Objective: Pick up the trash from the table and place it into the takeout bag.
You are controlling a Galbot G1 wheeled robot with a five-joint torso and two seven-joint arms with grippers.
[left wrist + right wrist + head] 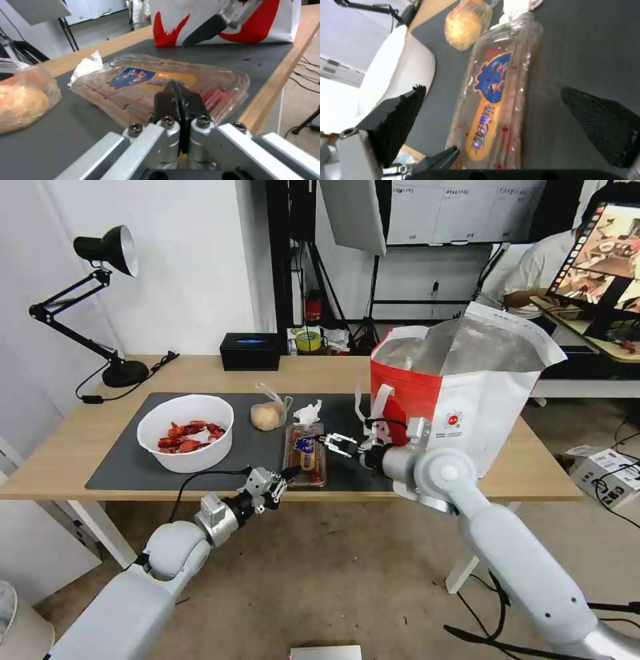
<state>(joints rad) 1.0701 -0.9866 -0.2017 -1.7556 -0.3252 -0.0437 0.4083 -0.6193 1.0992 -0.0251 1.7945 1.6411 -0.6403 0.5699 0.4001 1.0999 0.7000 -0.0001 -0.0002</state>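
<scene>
On the dark mat (120, 467) of the table (80, 427) lie a white bowl of red crayfish shells (185, 440), a clear bag with a tan bun (268, 415), a crumpled tissue (308, 413) and a clear hinged tray (305, 453) with a blue and orange label. The red-and-white takeout bag (460, 393) stands open at the mat's right end. My left gripper (288, 473) is shut, its tip at the tray's (160, 80) near edge. My right gripper (337, 442) is open just above the tray (496, 100), one finger on each side of it.
A black desk lamp (110, 300) stands at the table's back left and a black box (250, 351) at the back edge. The tray lies close to the table's front edge (266, 95). A cardboard box (603, 470) and cables lie on the floor at right.
</scene>
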